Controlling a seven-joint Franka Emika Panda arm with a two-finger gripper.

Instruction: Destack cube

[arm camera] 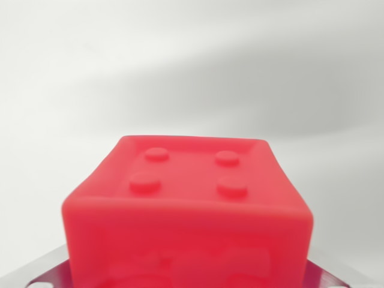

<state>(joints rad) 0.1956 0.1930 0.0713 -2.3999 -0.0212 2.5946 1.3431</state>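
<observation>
**Closely, a red cube before my camera**

Here the red cube (187, 210) filled the lower middle of the wrist view, from about 8 o'clock to 4 o'clock. Four round studs (188, 172) stood on its top face. Metal parts (43, 271) showed at both low corners. Behind was a pale, blurred surface (180, 54). My fingers showed on either side of the cube, holding it.
</observation>
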